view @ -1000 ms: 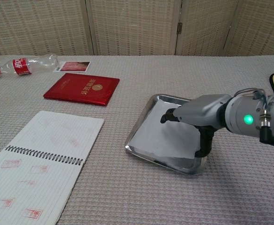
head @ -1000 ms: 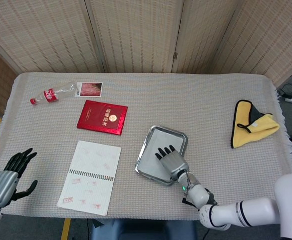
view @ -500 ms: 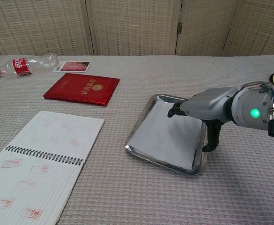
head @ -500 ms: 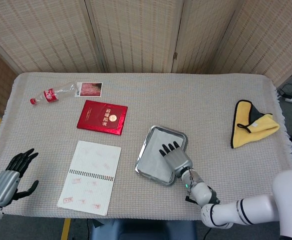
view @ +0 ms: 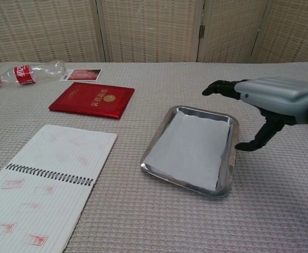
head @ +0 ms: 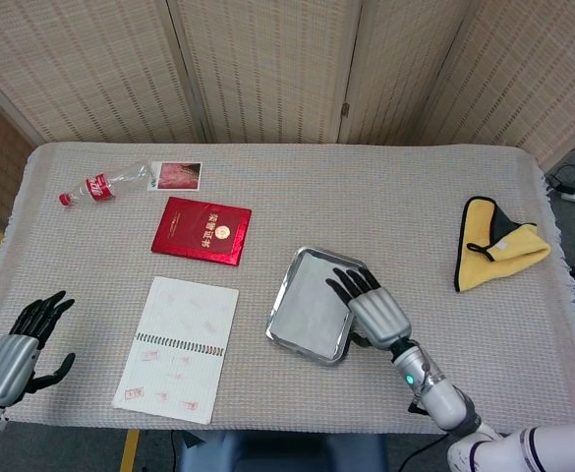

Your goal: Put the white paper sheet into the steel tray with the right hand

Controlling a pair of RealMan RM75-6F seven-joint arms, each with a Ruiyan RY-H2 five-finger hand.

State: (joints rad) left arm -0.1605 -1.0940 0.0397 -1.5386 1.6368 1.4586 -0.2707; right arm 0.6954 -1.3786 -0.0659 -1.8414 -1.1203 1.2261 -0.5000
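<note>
The right hand (view: 272,97) has lifted up and away from the paper (view: 189,148). A moment ago its fingers were pressed down on the sheet inside the tray (view: 230,158); now the hand hangs in the air over the tray's right edge, fingers spread and holding nothing. In the head view the right hand (head: 371,303) has slid off toward the right rim of the tray (head: 287,290).

The paper (head: 312,307) lies flat in the tray — it fills most of the bottom, with the shiny steel rim showing all around it. Nothing else is in the tray.

The left hand (head: 20,344) hangs in the air at the left edge of the table (head: 395,197), fingers apart and empty, much as before.

A notebook (head: 179,349), a red booklet (head: 201,230), a bottle (head: 105,183), a small photo (head: 176,175) and a yellow cloth (head: 496,244) lie on the table in the same spots.
</note>
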